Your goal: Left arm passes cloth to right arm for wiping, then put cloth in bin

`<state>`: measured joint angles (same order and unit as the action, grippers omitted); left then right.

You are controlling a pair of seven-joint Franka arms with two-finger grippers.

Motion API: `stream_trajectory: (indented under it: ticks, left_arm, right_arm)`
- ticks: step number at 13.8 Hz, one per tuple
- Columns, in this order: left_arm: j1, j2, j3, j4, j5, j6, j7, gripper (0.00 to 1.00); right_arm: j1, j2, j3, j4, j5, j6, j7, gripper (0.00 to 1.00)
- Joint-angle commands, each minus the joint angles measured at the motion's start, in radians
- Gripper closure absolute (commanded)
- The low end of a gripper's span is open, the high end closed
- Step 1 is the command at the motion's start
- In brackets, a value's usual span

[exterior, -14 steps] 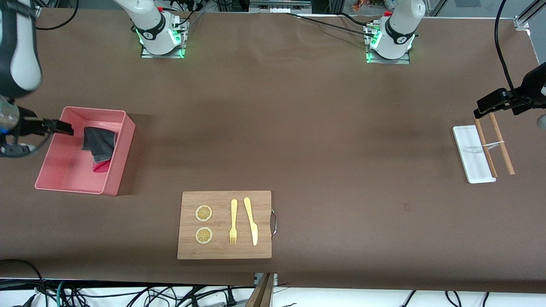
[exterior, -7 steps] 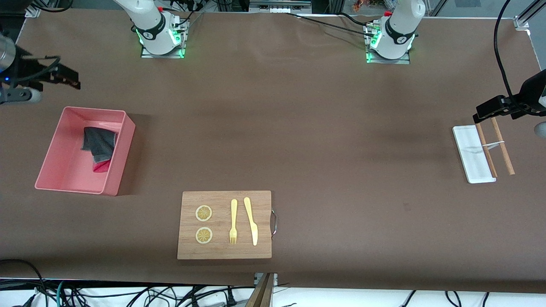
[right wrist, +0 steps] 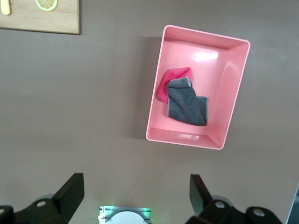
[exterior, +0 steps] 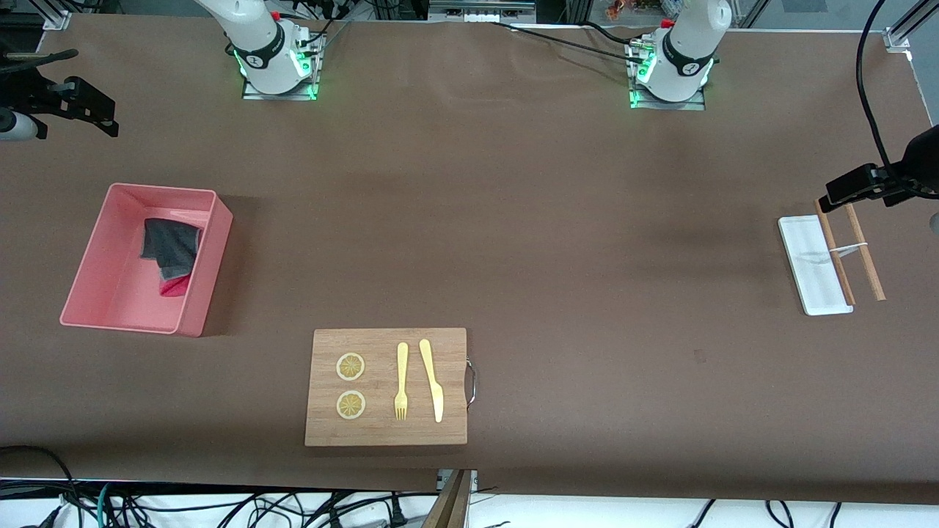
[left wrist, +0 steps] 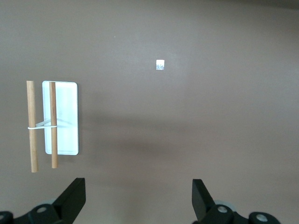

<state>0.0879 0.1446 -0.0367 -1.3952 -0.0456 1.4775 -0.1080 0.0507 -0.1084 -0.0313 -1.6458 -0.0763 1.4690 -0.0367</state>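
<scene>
The cloth (exterior: 171, 254), dark grey with a crimson-pink corner, lies crumpled inside the pink bin (exterior: 194, 299) at the right arm's end of the table. It also shows in the right wrist view (right wrist: 184, 100), inside the bin (right wrist: 156, 112). My right gripper (exterior: 94, 111) is open and empty, high over the table near the edge, apart from the bin; in its own view (right wrist: 137, 196) the jaws stand wide. My left gripper (exterior: 853, 187) is open and empty over the white tray's end; in its own view (left wrist: 138, 198) the jaws stand wide over bare table.
A wooden cutting board (exterior: 386, 436) with two lemon slices, a yellow fork (exterior: 401, 380) and a yellow knife (exterior: 432, 379) lies near the front edge. A white tray (exterior: 807, 271) with two wooden sticks (exterior: 864, 253) lies at the left arm's end. It shows in the left wrist view (left wrist: 67, 121).
My right gripper has risen from above the bin and moved away toward the robots' side of the table, leaving the cloth in the bin. The left gripper drifted slightly outward.
</scene>
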Motion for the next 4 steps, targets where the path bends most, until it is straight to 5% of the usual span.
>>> stream_trajectory:
  ticks: [1,4]
  left_arm:
    - [0.012,0.013,0.001,0.03,-0.022,0.001,0.03,0.0]
    - [0.012,0.013,0.001,0.032,-0.02,0.003,0.028,0.0]
  right_arm:
    - [-0.005,0.003,0.005,0.003,0.009,-0.004,0.046,0.0]
    - [-0.005,0.009,0.007,0.0,0.01,-0.012,0.046,0.0]
